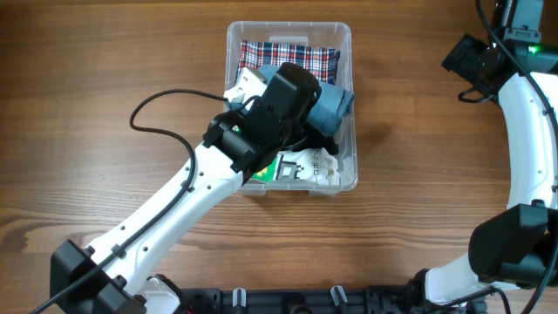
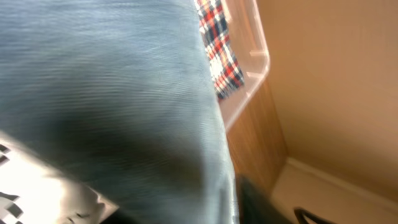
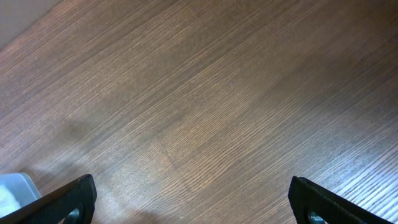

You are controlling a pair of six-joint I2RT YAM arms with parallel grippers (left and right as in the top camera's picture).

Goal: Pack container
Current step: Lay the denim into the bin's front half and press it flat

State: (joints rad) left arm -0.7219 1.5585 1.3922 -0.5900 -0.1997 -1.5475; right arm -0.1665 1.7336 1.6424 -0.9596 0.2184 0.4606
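Observation:
The clear plastic container (image 1: 289,26) stands at the table's middle back. It holds a red-and-blue plaid cloth (image 1: 288,54) at the far end, a blue-grey cloth (image 1: 336,105) at the right wall, and a white packet with green print (image 1: 301,166) at the near end. My left gripper (image 1: 307,122) is up above the container over the blue-grey cloth, its fingers hidden under the wrist. In the left wrist view the blue-grey cloth (image 2: 112,93) fills most of the frame, with the plaid cloth (image 2: 221,56) and the container rim (image 2: 256,57) beyond. My right gripper (image 3: 193,199) is open and empty over bare wood.
The right arm (image 1: 523,113) curves along the table's right side, its gripper (image 1: 466,63) at the back right. A black cable (image 1: 166,100) loops left of the container. A corner of the container (image 3: 12,186) shows in the right wrist view.

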